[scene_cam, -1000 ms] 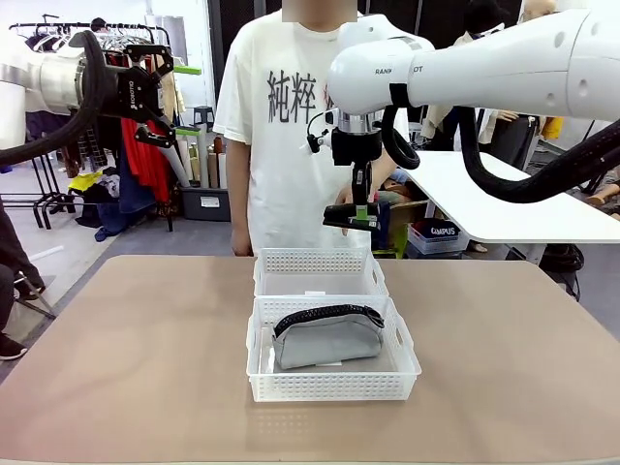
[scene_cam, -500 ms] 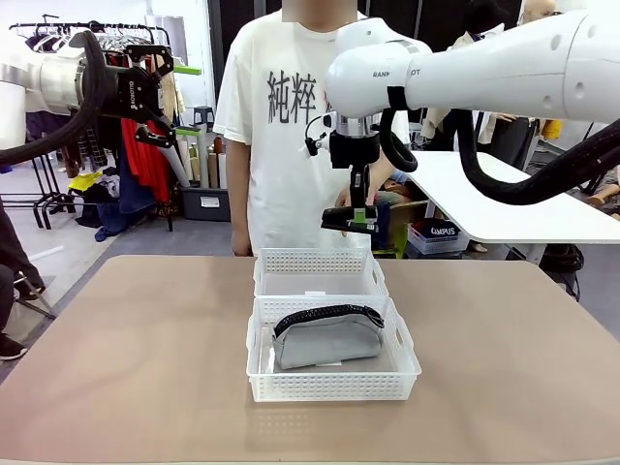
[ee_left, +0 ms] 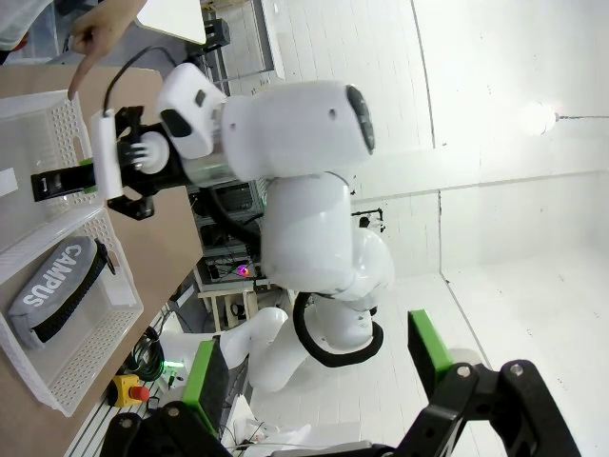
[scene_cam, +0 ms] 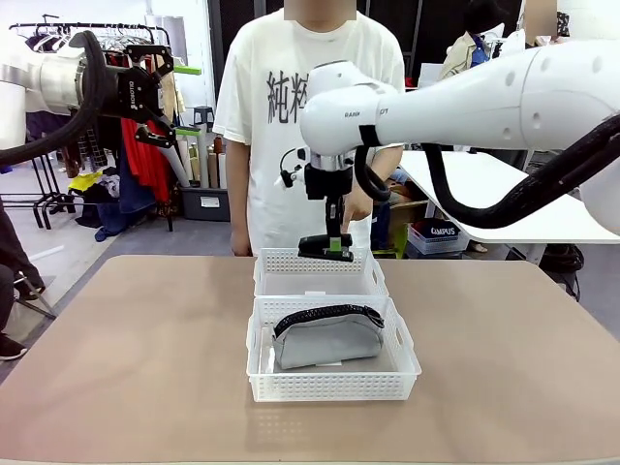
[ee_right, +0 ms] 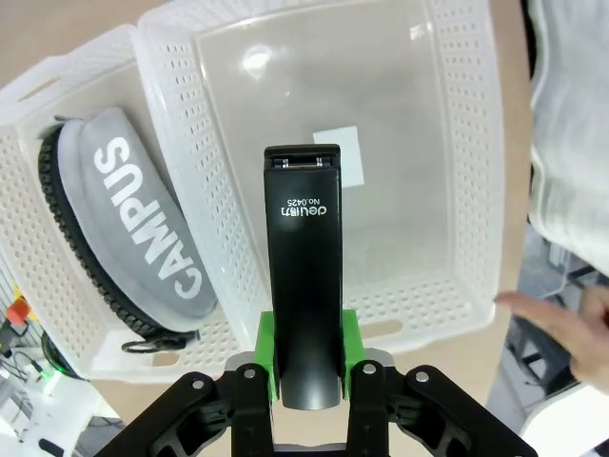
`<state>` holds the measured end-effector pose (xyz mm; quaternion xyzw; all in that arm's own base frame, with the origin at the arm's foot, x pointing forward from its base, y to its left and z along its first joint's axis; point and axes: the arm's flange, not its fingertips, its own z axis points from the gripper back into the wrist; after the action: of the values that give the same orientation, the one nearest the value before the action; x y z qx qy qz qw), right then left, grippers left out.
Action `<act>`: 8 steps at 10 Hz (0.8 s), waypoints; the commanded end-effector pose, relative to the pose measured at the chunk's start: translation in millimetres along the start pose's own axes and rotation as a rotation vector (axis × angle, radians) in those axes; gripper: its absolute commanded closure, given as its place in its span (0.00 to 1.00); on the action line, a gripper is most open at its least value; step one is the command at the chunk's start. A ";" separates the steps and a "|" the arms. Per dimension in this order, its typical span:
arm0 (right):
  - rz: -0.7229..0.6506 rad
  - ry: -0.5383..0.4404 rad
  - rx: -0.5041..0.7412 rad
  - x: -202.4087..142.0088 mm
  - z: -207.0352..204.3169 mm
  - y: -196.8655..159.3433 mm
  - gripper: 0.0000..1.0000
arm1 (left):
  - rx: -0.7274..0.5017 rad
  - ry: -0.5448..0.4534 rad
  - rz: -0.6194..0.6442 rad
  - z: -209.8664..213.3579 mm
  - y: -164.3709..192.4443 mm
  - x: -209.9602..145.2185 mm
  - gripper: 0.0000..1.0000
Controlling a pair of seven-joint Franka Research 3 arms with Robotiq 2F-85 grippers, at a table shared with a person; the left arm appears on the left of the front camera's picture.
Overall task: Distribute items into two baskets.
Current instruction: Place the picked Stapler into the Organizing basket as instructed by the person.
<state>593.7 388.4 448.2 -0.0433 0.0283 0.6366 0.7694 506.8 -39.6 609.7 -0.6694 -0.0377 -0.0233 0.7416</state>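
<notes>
While your right tool (scene_cam: 326,247) hangs above the far basket (scene_cam: 319,272), its green pads (ee_right: 271,355) are clamped on the black stapler (scene_cam: 325,248), which lies level and crosswise just over that basket's far rim. From the right wrist you look straight down the stapler (ee_right: 304,314) into the far basket (ee_right: 457,162), whose clear floor carries a small white label. Beside it, the near basket (ee_right: 38,248) holds the grey pouch (ee_right: 133,233), with "CAMPUS" printed in white on its side and the black zipper running along one edge.

On the desk (scene_cam: 116,358) the two white baskets stand touching, one behind the other at the middle. The near basket (scene_cam: 332,385) is the one with the pouch (scene_cam: 327,337) resting inside, zipper upward.

Your left tool (scene_cam: 174,97) is raised high at the far left, well apart from the baskets, with its jaws spread wide and nothing between them. In the left wrist view the stapler (ee_left: 63,179) and the pouch (ee_left: 55,288) lie off to the left, outside the span between its fingers.

A person in a white T-shirt (scene_cam: 300,126) stands at the far side of the desk, and a hand (ee_right: 571,328) shows near the far basket's outer edge.
</notes>
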 end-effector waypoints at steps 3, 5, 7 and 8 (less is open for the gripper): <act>0.136 0.045 -0.099 15.4 -32.2 -19.2 1.00 | -0.005 0.007 0.001 1.9 -1.4 -1.5 0.00; 0.192 0.079 -0.103 19.7 -49.4 -23.0 1.00 | -0.005 0.007 0.001 1.9 -1.4 -1.5 0.00; 0.198 0.080 -0.093 21.8 -62.0 -29.2 1.00 | -0.005 0.007 0.001 1.9 -1.4 -1.5 0.00; 0.190 0.078 -0.090 22.8 -68.6 -32.0 1.00 | -0.005 0.007 0.001 1.9 -1.4 -1.5 0.00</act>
<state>616.8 394.3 373.1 -0.0922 0.0419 0.6974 0.7095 506.9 -39.6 609.6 -0.6694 -0.0377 -0.0232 0.7416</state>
